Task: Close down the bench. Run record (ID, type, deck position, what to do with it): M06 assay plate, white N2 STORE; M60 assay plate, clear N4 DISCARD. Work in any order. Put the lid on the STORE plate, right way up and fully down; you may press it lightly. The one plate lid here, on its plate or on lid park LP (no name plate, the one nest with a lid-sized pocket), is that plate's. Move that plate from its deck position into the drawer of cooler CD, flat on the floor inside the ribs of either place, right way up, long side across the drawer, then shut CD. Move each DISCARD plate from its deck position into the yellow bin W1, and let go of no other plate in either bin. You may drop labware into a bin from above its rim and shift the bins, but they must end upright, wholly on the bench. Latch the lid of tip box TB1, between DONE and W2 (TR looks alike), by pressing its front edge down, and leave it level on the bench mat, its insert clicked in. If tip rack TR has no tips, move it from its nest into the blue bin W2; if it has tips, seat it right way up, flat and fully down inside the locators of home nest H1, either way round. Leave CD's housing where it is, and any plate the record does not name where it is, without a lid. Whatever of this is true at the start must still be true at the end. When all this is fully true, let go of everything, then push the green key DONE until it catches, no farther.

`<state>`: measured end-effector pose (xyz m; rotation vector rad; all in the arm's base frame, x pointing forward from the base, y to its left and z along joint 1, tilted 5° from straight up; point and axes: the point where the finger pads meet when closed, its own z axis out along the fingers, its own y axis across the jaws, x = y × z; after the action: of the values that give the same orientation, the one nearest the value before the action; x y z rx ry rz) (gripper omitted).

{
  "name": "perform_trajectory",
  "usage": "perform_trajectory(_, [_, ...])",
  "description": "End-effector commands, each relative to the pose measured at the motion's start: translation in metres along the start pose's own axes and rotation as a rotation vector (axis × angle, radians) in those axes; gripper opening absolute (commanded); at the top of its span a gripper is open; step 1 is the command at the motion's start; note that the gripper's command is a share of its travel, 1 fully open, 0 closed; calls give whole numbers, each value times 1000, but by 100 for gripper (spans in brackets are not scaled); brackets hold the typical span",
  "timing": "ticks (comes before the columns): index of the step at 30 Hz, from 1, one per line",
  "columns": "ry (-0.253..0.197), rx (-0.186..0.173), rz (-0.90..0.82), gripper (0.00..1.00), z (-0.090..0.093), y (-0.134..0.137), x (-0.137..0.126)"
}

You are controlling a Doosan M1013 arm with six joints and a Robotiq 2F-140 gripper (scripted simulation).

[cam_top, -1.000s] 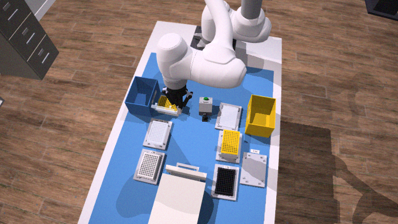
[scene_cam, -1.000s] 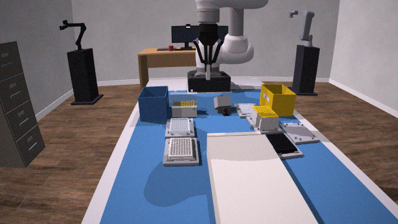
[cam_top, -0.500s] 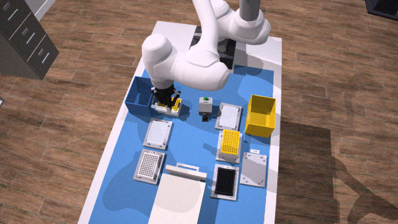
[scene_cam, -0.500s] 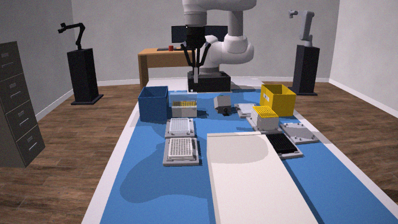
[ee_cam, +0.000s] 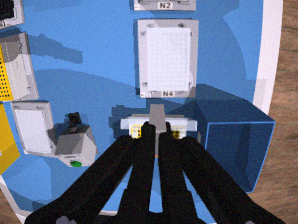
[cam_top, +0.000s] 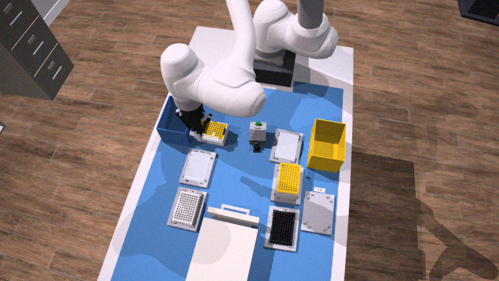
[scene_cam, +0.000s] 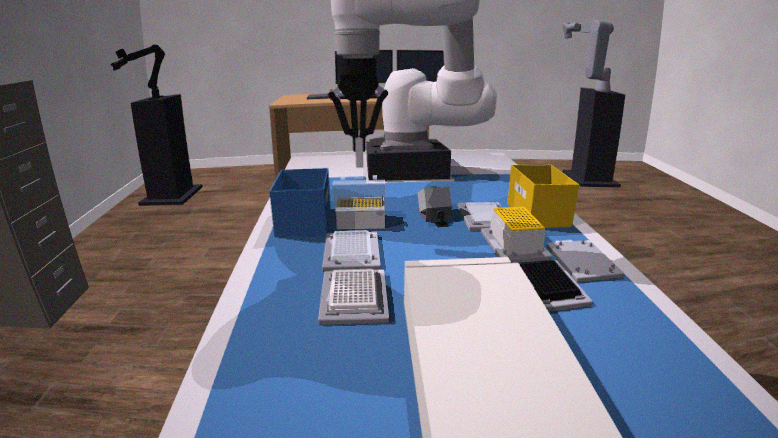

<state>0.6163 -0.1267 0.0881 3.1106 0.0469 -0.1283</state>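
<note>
My gripper (cam_top: 199, 131) (scene_cam: 358, 156) (ee_cam: 156, 114) is shut on nothing and hangs a little above tip box TB1 (cam_top: 215, 131) (scene_cam: 359, 213). The box has a yellow insert, and its clear lid (scene_cam: 358, 188) stands raised. The wrist view mostly hides the box behind my fingers. The white plate M06 (cam_top: 186, 208) (scene_cam: 353, 288) sits in nest N2 without a lid. The clear plate M60 (cam_top: 197, 167) (scene_cam: 351, 245) (ee_cam: 168, 56) sits in N4. The plate lid (cam_top: 287, 145) (scene_cam: 481, 211) (ee_cam: 29, 125) lies on the lid park. Tip rack TR (cam_top: 288, 178) (scene_cam: 517, 228) stands in its nest.
Blue bin W2 (cam_top: 170, 127) (scene_cam: 299, 201) (ee_cam: 236, 152) is just left of TB1, and the DONE key (cam_top: 258, 124) (scene_cam: 434, 200) (ee_cam: 76, 163) is to its right. Yellow bin W1 (cam_top: 326, 144) (scene_cam: 544, 194), bare nest H1 (cam_top: 317, 212) (scene_cam: 585, 260), a black plate (cam_top: 282, 227) (scene_cam: 549, 280) and the shut cooler CD (cam_top: 223, 251) (scene_cam: 489, 337) lie beyond.
</note>
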Motion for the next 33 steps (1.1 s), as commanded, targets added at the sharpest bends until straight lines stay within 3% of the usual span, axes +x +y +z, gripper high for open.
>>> perform_trajectory(1, [0, 0, 0, 0, 1, 4, 0])
perform_trajectory(16, [0, 0, 0, 0, 1, 4, 0])
perform_trajectory(33, [0, 0, 0, 0, 26, 4, 0])
